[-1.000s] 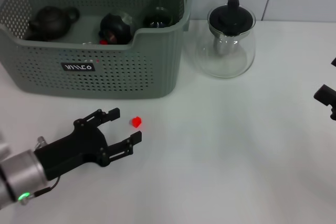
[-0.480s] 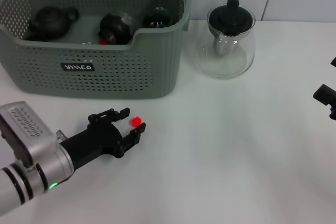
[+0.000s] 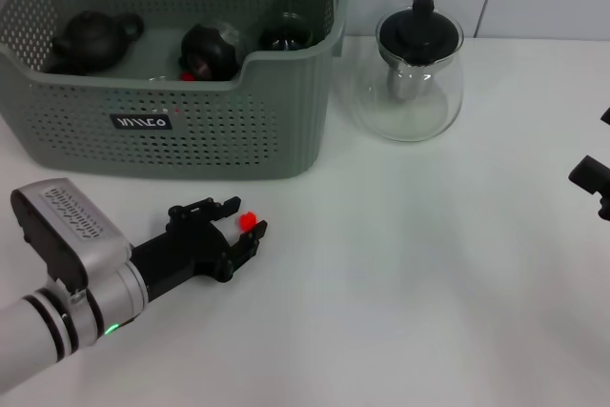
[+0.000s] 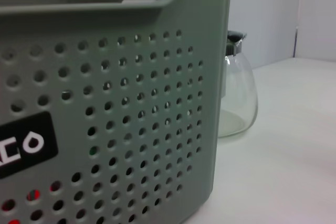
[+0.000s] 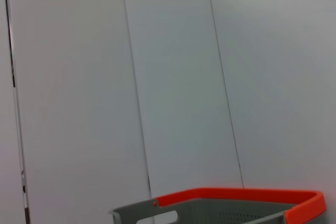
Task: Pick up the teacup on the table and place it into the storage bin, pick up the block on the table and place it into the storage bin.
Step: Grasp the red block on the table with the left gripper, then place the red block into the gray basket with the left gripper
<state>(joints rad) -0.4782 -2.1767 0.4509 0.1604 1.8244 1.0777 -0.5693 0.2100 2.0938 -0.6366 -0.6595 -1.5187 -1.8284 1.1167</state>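
Observation:
A small red block [image 3: 248, 221] lies on the white table just in front of the storage bin [image 3: 191, 131], a grey-green perforated basket, whose wall [image 4: 131, 103] fills the left wrist view. My left gripper [image 3: 242, 220] is low at the table and open, one finger on each side of the block. I see no teacup on the table. A small dark cup [image 3: 286, 37] sits inside the bin. My right gripper [image 3: 591, 178] is parked at the table's right edge, only partly in view.
Inside the bin there are also a dark teapot [image 3: 95, 37] and a dark round pot [image 3: 210, 50]. A clear glass teapot [image 3: 412, 64] with a black lid stands right of the bin. The right wrist view shows the bin's orange rim [image 5: 236, 198] and a wall.
My left arm has turned its wrist and pushed forward. The fingers, which were short of the red block, now straddle it. The right arm has not moved.

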